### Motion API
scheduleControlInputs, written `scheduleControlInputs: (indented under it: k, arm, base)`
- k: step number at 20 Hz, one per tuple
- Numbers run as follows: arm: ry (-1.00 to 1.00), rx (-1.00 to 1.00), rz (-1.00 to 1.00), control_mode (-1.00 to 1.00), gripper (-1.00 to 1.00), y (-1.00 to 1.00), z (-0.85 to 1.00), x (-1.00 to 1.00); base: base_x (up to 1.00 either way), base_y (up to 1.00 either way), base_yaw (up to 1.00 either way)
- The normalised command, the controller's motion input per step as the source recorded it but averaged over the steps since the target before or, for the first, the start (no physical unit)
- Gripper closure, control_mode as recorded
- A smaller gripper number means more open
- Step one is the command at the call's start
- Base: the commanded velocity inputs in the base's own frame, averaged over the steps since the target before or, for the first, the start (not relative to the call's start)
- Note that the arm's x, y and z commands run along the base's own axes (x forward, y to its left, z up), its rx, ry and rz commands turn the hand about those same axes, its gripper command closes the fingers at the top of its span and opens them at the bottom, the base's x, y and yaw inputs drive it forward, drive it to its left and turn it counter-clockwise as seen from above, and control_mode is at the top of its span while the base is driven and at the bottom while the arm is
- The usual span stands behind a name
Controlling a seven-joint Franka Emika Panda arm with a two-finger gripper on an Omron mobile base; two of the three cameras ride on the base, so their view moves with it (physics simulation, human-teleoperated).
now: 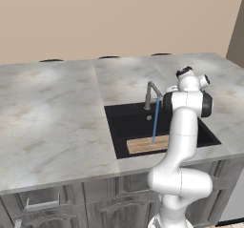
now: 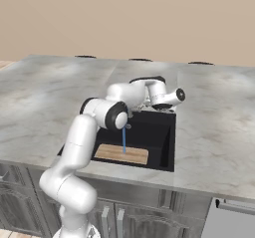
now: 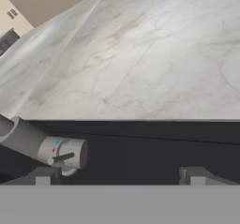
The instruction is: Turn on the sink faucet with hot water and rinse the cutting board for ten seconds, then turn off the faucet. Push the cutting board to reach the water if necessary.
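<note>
Tan wooden cutting board: near side of black sink, under blue water, positioned for rinsing | bent grey faucet: running | claw: open, empty, beside faucet handle, likely awaiting shut-off.

We see a worktop of veined grey marble, smooth and softly matt, around a matt black sink. The faucet looks brushed grey metal, and the cutting board pale wood with a darker rim.
</note>
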Motion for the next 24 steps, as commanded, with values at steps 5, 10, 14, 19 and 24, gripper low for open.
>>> scheduleControlInputs:
  k: [5,10,14,19,24]
  arm:
    - [0.00,0.00,0.00,-1.00,-1.00,0.00,-0.26,0.00]
    - [0.00,0.00,0.00,-1.00,-1.00,0.00,-0.01,0.05]
    - [0.00,0.00,0.00,-1.00,-1.00,0.00,0.00,0.03]
    - [0.00,0.00,0.00,-1.00,-1.00,0.02,0.00,0.01]
    - [0.00,0.00,0.00,-1.00,-1.00,0.10,0.00,0.03]
  base:
    - [0.00,0.00,0.00]
    - [0.00,0.00,0.00]
    - [0.00,0.00,0.00]
    - [0.00,0.00,0.00]
    - [0.00,0.00,0.00]
